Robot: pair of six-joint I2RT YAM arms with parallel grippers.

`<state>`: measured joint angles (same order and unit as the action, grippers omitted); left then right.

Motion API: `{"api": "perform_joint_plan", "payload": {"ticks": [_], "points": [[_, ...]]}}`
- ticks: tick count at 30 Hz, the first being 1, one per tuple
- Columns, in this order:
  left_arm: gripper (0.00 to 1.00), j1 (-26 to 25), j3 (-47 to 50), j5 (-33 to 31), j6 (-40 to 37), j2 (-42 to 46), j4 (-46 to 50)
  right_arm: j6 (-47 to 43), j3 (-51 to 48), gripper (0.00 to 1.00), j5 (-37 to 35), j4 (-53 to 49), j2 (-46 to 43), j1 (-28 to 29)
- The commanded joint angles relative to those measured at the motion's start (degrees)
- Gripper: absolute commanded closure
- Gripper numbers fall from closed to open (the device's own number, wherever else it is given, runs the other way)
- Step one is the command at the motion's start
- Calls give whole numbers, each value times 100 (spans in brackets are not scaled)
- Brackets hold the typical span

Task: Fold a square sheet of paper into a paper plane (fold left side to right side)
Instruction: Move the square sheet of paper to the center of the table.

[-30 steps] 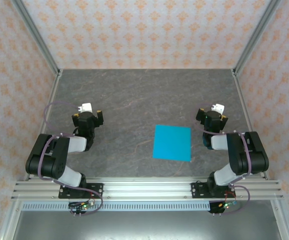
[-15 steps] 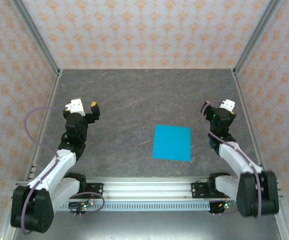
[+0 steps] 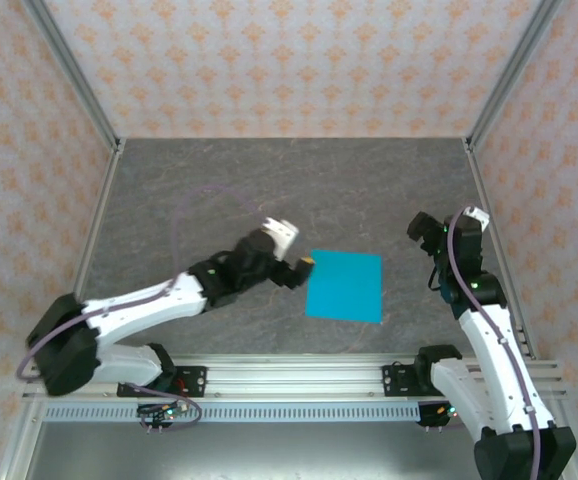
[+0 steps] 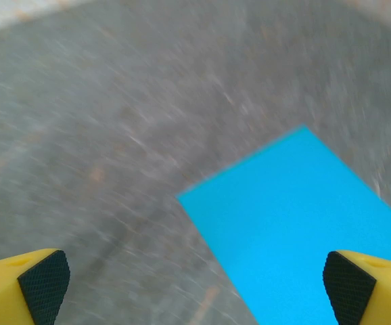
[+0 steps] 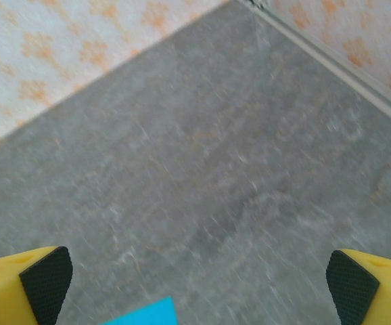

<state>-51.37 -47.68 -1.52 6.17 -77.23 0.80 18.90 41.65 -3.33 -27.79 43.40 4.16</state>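
The square sheet of paper (image 3: 345, 285) is bright cyan-blue and lies flat and unfolded on the grey table, right of centre; it has no paper plane shape. My left gripper (image 3: 301, 268) hovers at the sheet's upper left edge. In the left wrist view the gripper (image 4: 195, 288) stands open, its black pads (image 4: 43, 284) wide apart, with the sheet (image 4: 304, 223) ahead and to the right. My right gripper (image 3: 424, 232) is to the right of the sheet, apart from it. It is open (image 5: 197, 283), with a corner of the sheet (image 5: 145, 315) at the bottom edge.
Patterned walls with metal corner posts (image 3: 79, 95) close in the grey table (image 3: 269, 190) on three sides. An aluminium rail (image 3: 289, 375) carrying both arm bases runs along the near edge. The wall's foot (image 5: 331, 64) lies beyond the right gripper.
The left arm has swung from the table's left side across to the sheet's left edge. The right arm has stretched upright, its gripper shifting slightly right. The sheet has not moved.
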Motion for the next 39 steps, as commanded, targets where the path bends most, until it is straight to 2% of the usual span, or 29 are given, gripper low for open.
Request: {"api": "perform_joint_plan", "payload": {"ticks": [1,4,9,14,22,33,39], "points": [[0,-579,-798,-410,-8,-943,711,209,201,0,-285,-752,-161,41],[1,-815,-1724,-502,-15,-1942,1291,189,252,0,-282,-845,-204,48],[1,-836,-3200,-418,372,-3333,2394,158,265,0,-404,-978,-300,52],[1,-829,-4203,-417,649,-4226,3168,148,265,0,-419,-1012,-349,65],[1,-830,-5065,-176,806,-4854,3849,172,291,0,-378,-1001,-353,65],[1,-611,-5600,457,1116,-5347,4343,181,344,0,-326,-1019,-337,67],[1,-458,-5665,478,1226,-5502,4545,167,353,0,-343,-1061,-336,67]]}}
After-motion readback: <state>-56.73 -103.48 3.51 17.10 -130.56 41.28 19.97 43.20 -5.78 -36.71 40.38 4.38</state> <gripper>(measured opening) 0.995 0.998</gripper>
